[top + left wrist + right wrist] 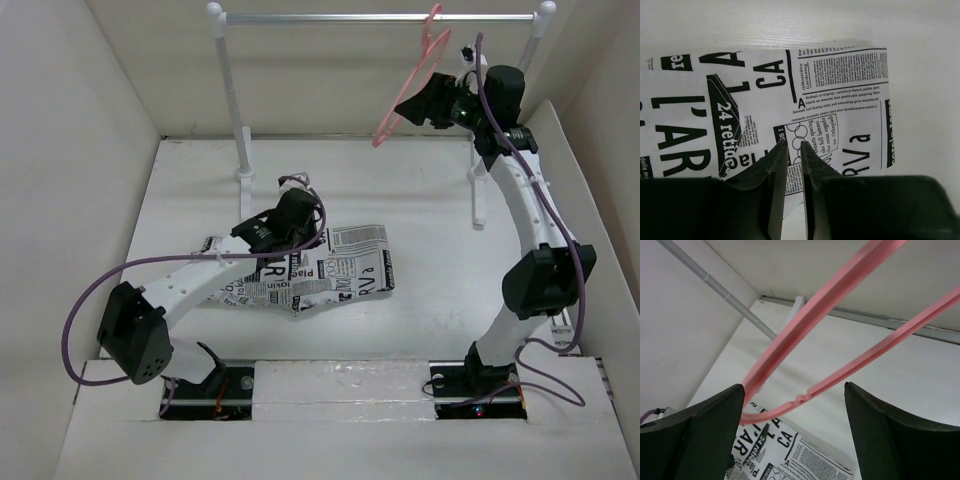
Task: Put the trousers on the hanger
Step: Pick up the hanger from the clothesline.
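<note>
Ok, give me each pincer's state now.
left pincer: nearly closed over the trousers; grip cannot be told.
right pincer: open, the hanger between its fingers, not clamped.

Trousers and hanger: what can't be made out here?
- Top view: left arm covers the trousers' left part.
- Left wrist: whether the left gripper pinches cloth; its fingers hide the contact.
- Right wrist: hanger hook cut off by the top edge.
- Top view: right gripper hides part of the hanger's frame.
</note>
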### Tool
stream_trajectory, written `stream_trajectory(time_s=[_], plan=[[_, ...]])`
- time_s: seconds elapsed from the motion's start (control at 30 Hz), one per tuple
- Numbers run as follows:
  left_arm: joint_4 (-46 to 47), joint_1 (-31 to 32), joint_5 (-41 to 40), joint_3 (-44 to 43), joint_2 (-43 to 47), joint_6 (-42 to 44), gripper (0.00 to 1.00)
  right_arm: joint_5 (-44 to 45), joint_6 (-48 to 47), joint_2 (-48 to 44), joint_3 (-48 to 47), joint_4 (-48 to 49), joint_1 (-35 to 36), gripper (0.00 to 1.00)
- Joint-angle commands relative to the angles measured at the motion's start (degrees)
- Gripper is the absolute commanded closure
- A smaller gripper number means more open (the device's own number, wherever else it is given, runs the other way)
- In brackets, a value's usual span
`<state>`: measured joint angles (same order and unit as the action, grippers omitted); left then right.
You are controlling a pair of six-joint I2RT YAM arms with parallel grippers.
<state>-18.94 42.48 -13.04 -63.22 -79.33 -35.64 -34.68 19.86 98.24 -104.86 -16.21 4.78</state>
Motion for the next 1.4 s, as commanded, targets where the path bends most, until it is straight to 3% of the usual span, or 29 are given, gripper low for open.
stream_trajectory(time_s=[0.0,0.2,0.53,0.67,0.73,0.8,0.93,1.0,1.17,1.37], plan=[[2.77,0.59,3.02,1.78,0.76,1.01,0.86,-5.32,6.85,-0.68,-0.26,12.16,1.11,0.14],[4.09,0.59,3.72,4.42,2.07,0.04,0.80,-5.93,14.06,-0.33,9.13,26.21,3.05,0.19],[3.47,0.59,3.90,3.28,1.28,0.13,0.80,-7.77,18.90,2.22,10.20,35.36,5.50,0.18],[3.03,0.59,3.37,3.98,1.63,-0.57,0.81,-6.72,19.25,3.45,9.94,34.84,6.21,0.19],[2.86,0.59,3.02,4.24,2.33,-1.10,0.81,-6.46,19.26,3.89,10.46,34.66,7.44,0.29],[2.77,0.59,2.84,4.16,2.95,-1.19,0.81,-6.02,19.34,3.81,11.34,35.10,7.96,0.31],[2.50,0.59,2.67,3.37,3.13,-1.45,0.80,-5.67,19.96,3.28,12.48,36.51,8.49,0.67],[2.42,0.59,2.84,3.10,3.13,-1.54,0.81,-5.31,18.91,2.58,12.49,35.20,8.50,0.77],[1.54,0.59,2.75,1.27,3.48,-1.63,0.79,-4.44,12.33,-0.84,9.24,28.26,8.50,0.88],[0.75,0.59,3.10,-7.85,5.59,-0.31,0.62,-6.27,12.74,-5.41,13.96,28.94,8.50,0.93]])
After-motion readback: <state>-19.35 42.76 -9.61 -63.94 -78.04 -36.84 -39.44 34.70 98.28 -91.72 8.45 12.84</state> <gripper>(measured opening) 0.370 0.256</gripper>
